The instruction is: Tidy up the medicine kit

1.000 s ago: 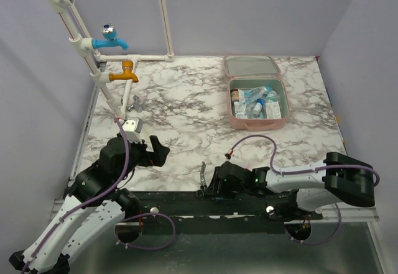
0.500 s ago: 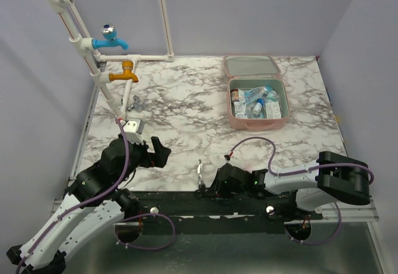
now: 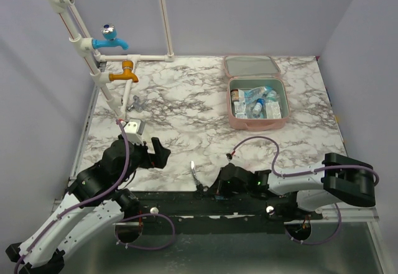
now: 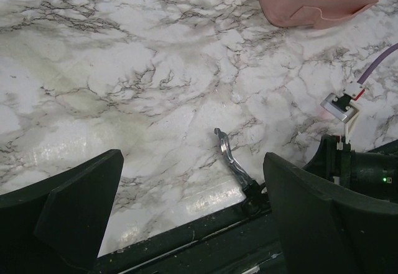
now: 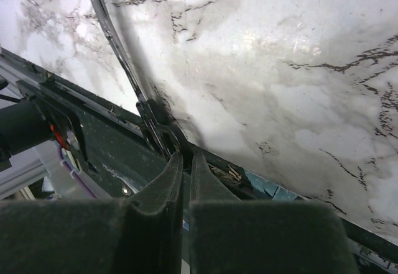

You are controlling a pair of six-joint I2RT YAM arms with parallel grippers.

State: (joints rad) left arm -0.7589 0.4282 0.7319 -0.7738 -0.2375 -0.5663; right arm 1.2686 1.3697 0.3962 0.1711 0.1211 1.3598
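Medicine kit [image 3: 258,123], a pale pink soft case with rounded corners and grey lining, lies open at the far right of the table [image 3: 180,100], lid [image 3: 250,66] laid back, already filled with small bottles and packets [image 3: 256,103]. What seems left is one slim metal tool [image 4: 231,156] at the near edge, its dark handle pinched in the clenched right gripper [image 5: 184,162], then closing the case; the left gripper [image 3: 158,151] hovers near left, spread wide and empty.
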